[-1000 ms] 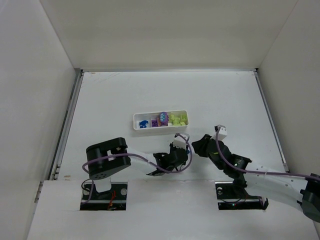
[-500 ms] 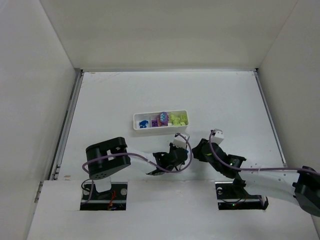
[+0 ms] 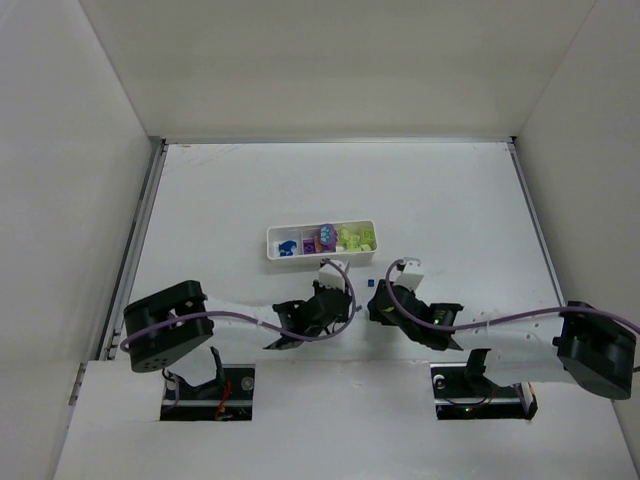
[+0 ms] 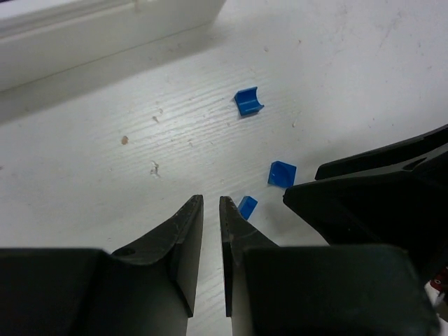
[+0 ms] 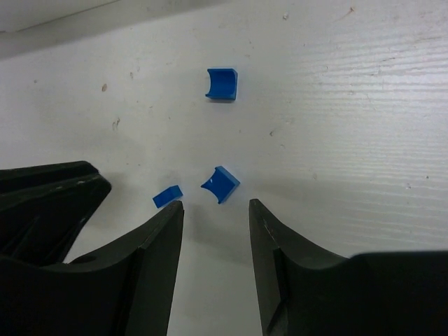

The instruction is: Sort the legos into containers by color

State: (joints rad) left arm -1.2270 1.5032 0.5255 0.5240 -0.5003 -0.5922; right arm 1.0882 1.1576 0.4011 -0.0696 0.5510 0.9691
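Left fingers [image 4: 183, 234] nearly closed, empty; right fingers [image 5: 157, 241] parted, blue lego [image 5: 220, 184] just ahead.

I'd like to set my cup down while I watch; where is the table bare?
Bare table lies between the tray and the back wall, and on both sides of the tray out to the side walls. It is crowded along the tray's near side: the left gripper and right gripper meet there over three blue bricks.

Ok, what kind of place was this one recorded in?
Probably a lab robot test booth: plain white walls enclose a white table, a left arm and right arm are bolted at its near edge, and the props are a divided tray and tiny blue legos.
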